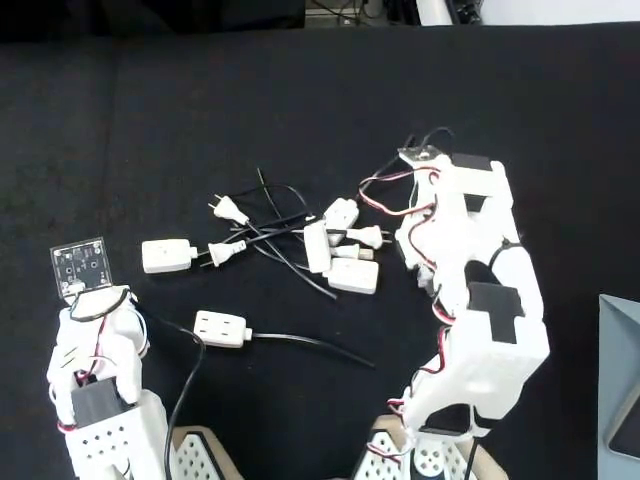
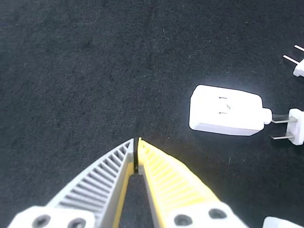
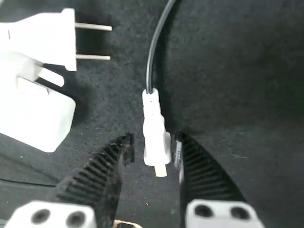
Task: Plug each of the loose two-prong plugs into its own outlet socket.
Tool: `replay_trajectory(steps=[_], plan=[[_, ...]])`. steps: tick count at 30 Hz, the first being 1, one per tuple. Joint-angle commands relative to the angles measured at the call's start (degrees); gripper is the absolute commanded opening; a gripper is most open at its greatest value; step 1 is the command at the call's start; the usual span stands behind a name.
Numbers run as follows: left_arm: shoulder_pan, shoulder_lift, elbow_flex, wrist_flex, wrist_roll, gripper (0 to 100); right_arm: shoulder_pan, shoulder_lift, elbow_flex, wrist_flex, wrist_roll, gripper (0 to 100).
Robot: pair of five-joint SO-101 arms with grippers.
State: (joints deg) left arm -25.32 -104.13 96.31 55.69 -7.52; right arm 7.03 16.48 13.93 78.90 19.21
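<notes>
**A:** Near edge of the table (image 1: 300,100), left corner first. The left gripper (image 2: 137,142) hangs over bare tabletop, fingers pressed together tip to tip, nothing between them.

**B:** Just inward of that arm, a corded outlet (image 1: 220,327) lies flat. Its black lead trails toward the middle of the near edge.

**A:** A step farther out on the left side there's a single outlet (image 2: 225,110), slots on its top face. A two-prong plug (image 1: 225,253) sits at its end, both prongs bare and aimed at the block, so it's not pushed home.

**B:** Over to mid-table now, the busy spot. The right gripper (image 3: 152,138) is down low, black fingers spread, one on each side of a slim plug (image 3: 154,118).

**A:** Clamped?

**B:** No. One finger is right up against it, and there's a gap on the other side. The plug lies on the table, its cord running away from the gripper.

**A:** Just beside it is a huddle of white outlet blocks (image 1: 353,277), packed close. Another plug (image 3: 45,40) lies against them, two prongs bare.

**B:** Farthest out, on the left of that group, a loose plug (image 1: 230,209) lies on its own, prongs free. Black cords (image 1: 270,232) tangle between it and the huddle.
</notes>
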Motion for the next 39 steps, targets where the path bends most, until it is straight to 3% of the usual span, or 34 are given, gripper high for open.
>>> replay_trajectory(steps=[1,17,25,32,39], plan=[[-0.1,-0.3,1.0,-1.0,-0.6,3,0.6,-0.3,-2.2,0.4,0.4,13.8],[-0.3,-0.3,1.0,-1.0,-0.6,3,0.6,0.4,-2.0,0.1,1.6,13.7],[-0.3,-0.3,1.0,-1.0,-0.6,3,0.7,4.6,-5.4,-0.2,5.9,1.5],[-0.3,-0.3,1.0,-1.0,-0.6,3,0.7,4.2,-5.6,-0.3,7.8,1.1],[-0.1,-0.3,1.0,-1.0,-0.6,3,0.4,-5.3,-4.2,2.2,8.1,1.1]])
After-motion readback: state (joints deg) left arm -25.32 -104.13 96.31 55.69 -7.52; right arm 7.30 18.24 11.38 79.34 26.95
